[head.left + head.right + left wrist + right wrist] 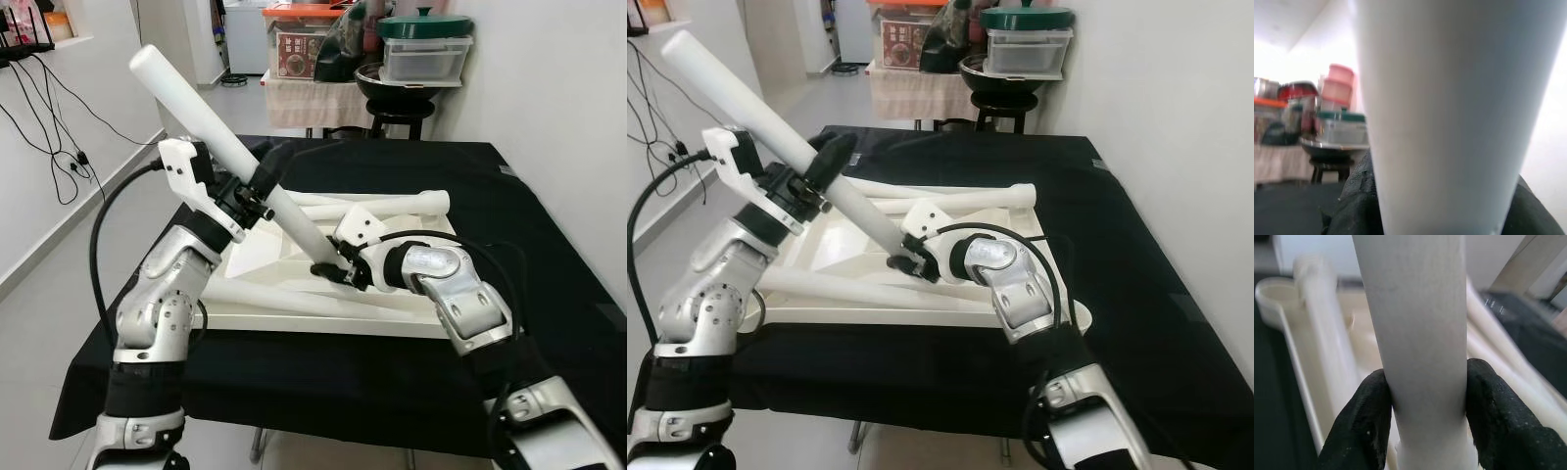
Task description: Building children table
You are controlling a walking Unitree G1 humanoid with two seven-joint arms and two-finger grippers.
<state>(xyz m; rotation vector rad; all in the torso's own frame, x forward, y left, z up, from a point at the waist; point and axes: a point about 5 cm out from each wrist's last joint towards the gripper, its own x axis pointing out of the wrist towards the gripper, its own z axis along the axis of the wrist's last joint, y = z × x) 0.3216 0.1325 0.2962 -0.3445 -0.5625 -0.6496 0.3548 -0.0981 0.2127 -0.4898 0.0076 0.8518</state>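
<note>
A white table top [421, 315] lies upside down on the black-covered table. A long white table leg [211, 125] slants up to the left above its middle. My left gripper [266, 181] is shut on the leg about halfway up. My right gripper [328, 270] is shut on the leg's lower end, well above the table top; in the right wrist view its black fingers [1359, 426] press on both sides of the leg [1418, 333]. Other white legs [392, 203] lie flat on the table top behind and in front.
The black cloth [549, 245] covers the whole table, with bare cloth to the right. Behind stand a stool with a bowl and lidded containers [423, 49] and a low table with boxes [299, 44]. Cables [49, 127] hang on the left wall.
</note>
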